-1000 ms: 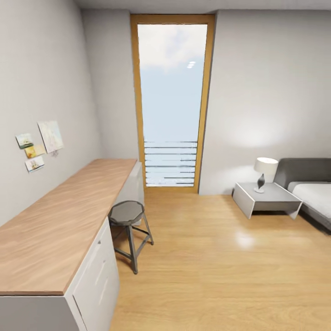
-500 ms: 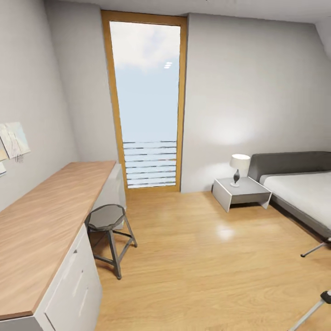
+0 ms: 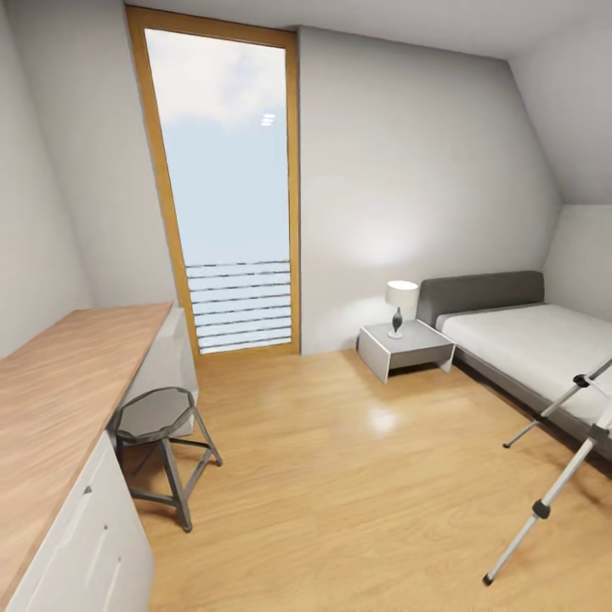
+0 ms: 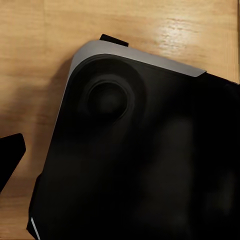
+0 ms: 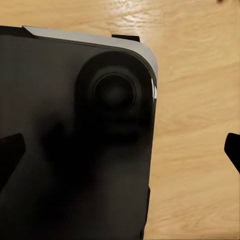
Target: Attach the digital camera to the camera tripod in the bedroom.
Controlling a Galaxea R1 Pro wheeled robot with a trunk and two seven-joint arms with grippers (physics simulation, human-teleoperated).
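Silver-grey legs of the camera tripod point(image 3: 551, 495) with black joints slant in at the right edge of the head view, over the light wood floor beside the bed; its head is cut off by the frame. The digital camera is out of view. In the right wrist view my right gripper point(image 5: 121, 152) is open, its two dark fingertips point(image 5: 10, 155) far apart with nothing between them. In the left wrist view my left gripper point(image 4: 120, 155) shows one dark fingertip point(image 4: 10, 155) at the far edge, spread wide and holding nothing.
A wood-topped desk point(image 3: 51, 399) with white drawers runs along the left wall, a dark stool point(image 3: 157, 416) beside it. A tall wood-framed window point(image 3: 225, 195) is ahead. A grey nightstand point(image 3: 406, 344) with a lamp point(image 3: 400, 302) adjoins the bed point(image 3: 527, 340). My black base point(image 4: 150, 150) hangs over the floor.
The head view has swung to the right, so desk, window and nightstand slide left in the picture. The sloped ceiling, more of the bed and the tripod legs have come into view.
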